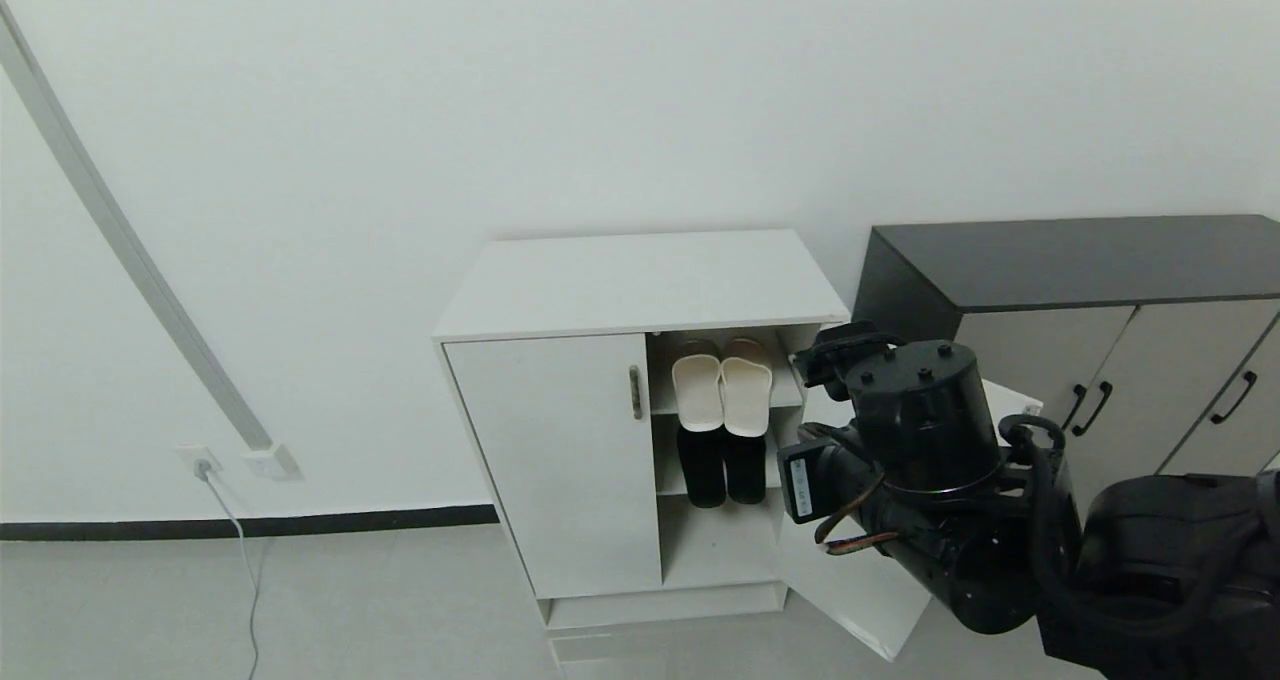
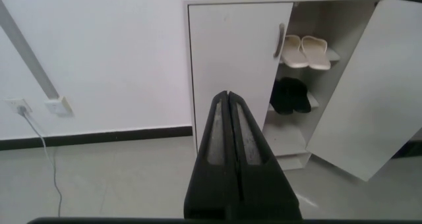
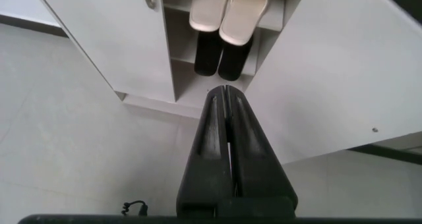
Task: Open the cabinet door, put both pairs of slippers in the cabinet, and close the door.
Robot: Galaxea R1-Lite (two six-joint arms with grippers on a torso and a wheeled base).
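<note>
Cabinet (image 1: 640,280) in my head view stands against the wall, its right door (image 1: 850,590) swung open and its left door (image 1: 560,460) shut. I see the cream slippers (image 1: 722,392) side by side on the upper shelf and the black slippers (image 1: 722,468) on the shelf below. A dark cabinet (image 1: 1080,260) stands just beside it. From the left wrist, my left end effector (image 2: 227,95) is closed on nothing, fingers pressed together, well apart from the shut door. From the right wrist, my right end effector (image 3: 225,91) is likewise closed and empty, over the floor (image 3: 66,138) before the open compartment, near the open door.
</note>
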